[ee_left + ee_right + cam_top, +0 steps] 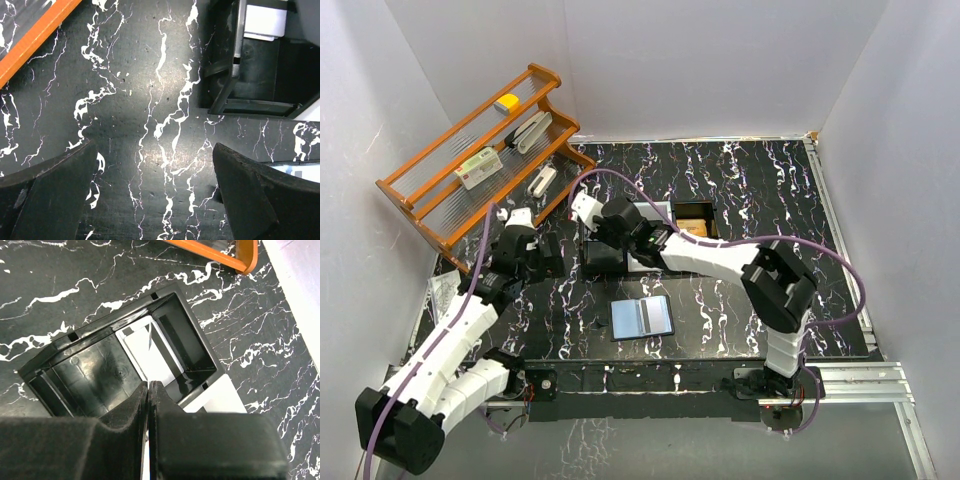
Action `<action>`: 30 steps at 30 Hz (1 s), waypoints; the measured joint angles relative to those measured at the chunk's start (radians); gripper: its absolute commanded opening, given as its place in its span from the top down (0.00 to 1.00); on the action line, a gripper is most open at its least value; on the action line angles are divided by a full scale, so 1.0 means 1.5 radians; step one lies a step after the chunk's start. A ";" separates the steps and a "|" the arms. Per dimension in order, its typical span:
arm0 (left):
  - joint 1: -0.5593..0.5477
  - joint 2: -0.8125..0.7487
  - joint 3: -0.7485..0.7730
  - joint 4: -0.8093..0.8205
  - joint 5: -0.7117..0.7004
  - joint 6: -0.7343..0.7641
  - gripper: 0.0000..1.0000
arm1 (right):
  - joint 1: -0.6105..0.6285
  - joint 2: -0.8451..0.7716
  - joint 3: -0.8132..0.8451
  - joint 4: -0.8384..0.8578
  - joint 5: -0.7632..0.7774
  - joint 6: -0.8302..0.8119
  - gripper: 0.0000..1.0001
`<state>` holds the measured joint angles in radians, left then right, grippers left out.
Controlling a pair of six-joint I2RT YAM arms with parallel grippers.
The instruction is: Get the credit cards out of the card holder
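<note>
One right gripper (pixel 149 385), fingers pressed shut with no held item discernible, directly over a black tray (pixel 125 310) compartment; one left gripper (pixel 154 146), spread wide, holding nothing, above the table (pixel 150 75); card holder (pixel 642 317) open flat in front of both.

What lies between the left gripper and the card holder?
Nothing but bare marbled tabletop. In the top view, the open left gripper and the card holder have no object between them.

Orange rack (pixel 460 128) stands near black tray (pixel 182 335) on marbled table (pixel 760 190).
</note>
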<state>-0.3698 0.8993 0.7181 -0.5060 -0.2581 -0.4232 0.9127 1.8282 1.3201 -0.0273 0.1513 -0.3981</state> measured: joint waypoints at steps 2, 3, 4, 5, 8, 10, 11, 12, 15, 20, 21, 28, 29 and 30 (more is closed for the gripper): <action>0.000 -0.015 0.000 0.000 0.000 0.005 0.01 | 0.000 0.025 0.013 -0.002 0.005 -0.017 1.00; 0.000 -0.030 0.000 0.000 0.000 0.006 0.01 | 0.000 0.036 0.018 -0.004 0.007 -0.027 1.00; 0.000 -0.046 0.000 0.001 0.000 0.008 0.01 | 0.000 0.046 0.023 -0.005 0.010 -0.036 1.00; 0.000 -0.063 0.000 0.002 0.000 0.009 0.01 | 0.000 0.055 0.030 -0.005 0.012 -0.046 1.00; 0.000 -0.105 0.000 0.006 0.000 0.013 0.01 | 0.000 0.086 0.054 -0.012 0.029 -0.081 1.00; 0.000 -0.112 0.000 0.008 0.000 0.014 0.01 | 0.000 0.100 0.064 -0.012 0.041 -0.102 1.00; 0.000 -0.111 0.000 0.008 0.001 0.015 0.01 | 0.000 0.107 0.069 -0.010 0.047 -0.114 1.00; 0.000 -0.108 0.000 0.008 0.002 0.015 0.01 | 0.000 0.115 0.074 -0.009 0.054 -0.127 1.00; 0.000 -0.095 0.000 0.007 0.003 0.016 0.01 | 0.001 0.139 0.084 -0.002 0.070 -0.167 1.00; 0.000 -0.109 0.000 0.007 0.001 0.016 0.01 | 0.002 0.183 0.111 0.004 0.091 -0.219 1.00; 0.000 -0.114 0.000 0.007 -0.001 0.016 0.01 | 0.002 0.194 0.119 0.005 0.095 -0.226 1.00; 0.000 -0.136 0.000 0.006 -0.016 0.015 0.01 | 0.003 0.233 0.133 0.017 0.117 -0.255 1.00; 0.000 -0.136 0.000 0.005 -0.017 0.015 0.01 | 0.003 0.236 0.136 0.017 0.120 -0.256 0.98; 0.000 -0.136 0.000 0.005 -0.018 0.015 0.01 | 0.003 0.238 0.138 0.016 0.121 -0.256 0.96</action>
<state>-0.3698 0.6956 0.7177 -0.4992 -0.2852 -0.4004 0.9173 2.1845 1.5269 -0.0029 0.3332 -0.7826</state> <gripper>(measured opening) 0.985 0.009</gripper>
